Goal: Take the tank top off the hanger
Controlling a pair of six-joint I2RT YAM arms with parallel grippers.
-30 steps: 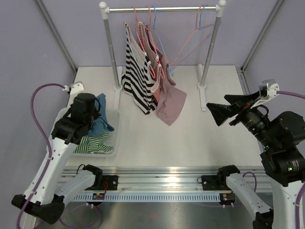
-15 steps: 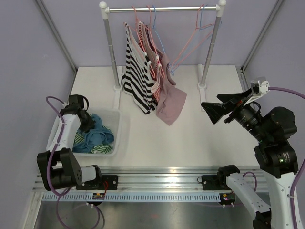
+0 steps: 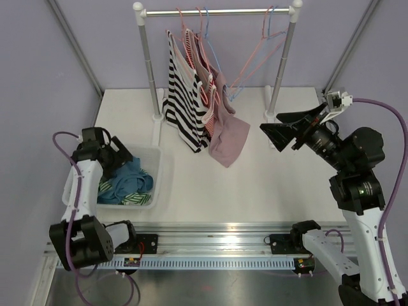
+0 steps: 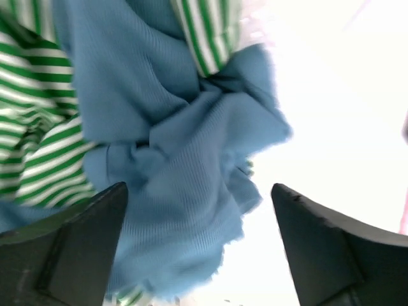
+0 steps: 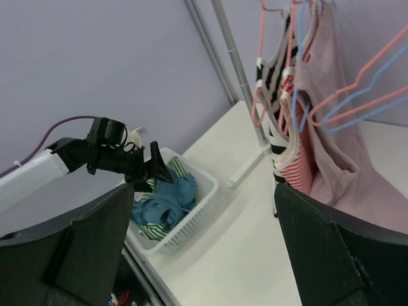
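- The left gripper (image 3: 122,157) sits low over the basket (image 3: 156,173) at about 8 o'clock on the table. Its jaws are spread wide and empty, with the blue garment (image 4: 185,159) and a green-striped one (image 4: 38,134) lying loose beneath them.
- The right gripper (image 3: 271,122) hangs at about 3 o'clock, with its jaws fully apart and holding nothing. It faces the rack.
- The tank tops are on hangers on the rail (image 3: 217,11) at 12 o'clock. The black-and-white striped top (image 3: 182,105), the red-striped top (image 3: 203,86) and the pink top (image 3: 224,131) are crowded together and touching. The pink one is nearest the right gripper, so we judge it the likely next target.
- We see several risks from here:
  - Because the tops are packed so closely, a pinch on the pink fabric could take the neighbour's edge too — two garments would then come away together.
  - A sideways pull could catch a strap on the hanger's shoulder, dragging the hanger off the rail or rocking the rack.
  - The empty hangers (image 3: 255,64) dangle tilted just at 3 o'clock of the pink top, and a reaching finger could hook one.
  - As the left gripper lifts out, a finger could snag the blue cloth and pull it back over the basket rim.
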